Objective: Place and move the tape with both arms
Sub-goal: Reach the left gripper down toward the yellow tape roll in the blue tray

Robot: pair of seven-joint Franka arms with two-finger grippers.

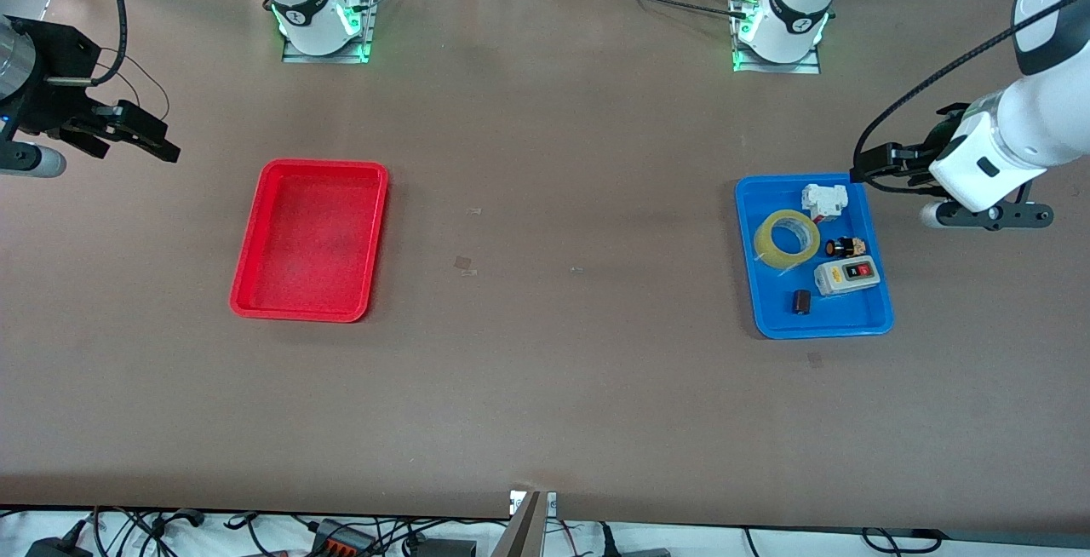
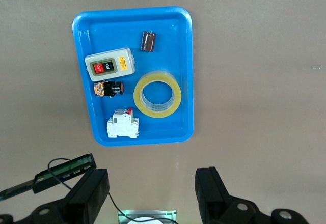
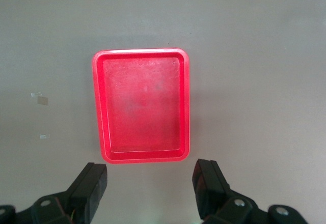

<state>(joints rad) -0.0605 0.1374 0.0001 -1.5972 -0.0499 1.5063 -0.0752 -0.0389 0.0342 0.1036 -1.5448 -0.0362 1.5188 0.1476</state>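
Observation:
The tape (image 1: 787,238), a translucent yellow ring, lies flat in the blue tray (image 1: 766,318) toward the left arm's end of the table; it also shows in the left wrist view (image 2: 157,93). My left gripper (image 1: 869,167) is open and empty, held in the air over the blue tray's edge nearest the robot bases; its own view shows it (image 2: 153,193) apart from the tray (image 2: 186,76). My right gripper (image 1: 140,135) is open and empty, up in the air off the red tray (image 1: 255,297); its view (image 3: 150,188) shows that tray (image 3: 99,107) empty.
In the blue tray with the tape lie a grey switch box (image 1: 846,277) with red and black buttons, a white breaker (image 1: 826,200), a small black-and-orange part (image 1: 846,247) and a small dark block (image 1: 800,301). Bare brown table lies between the two trays.

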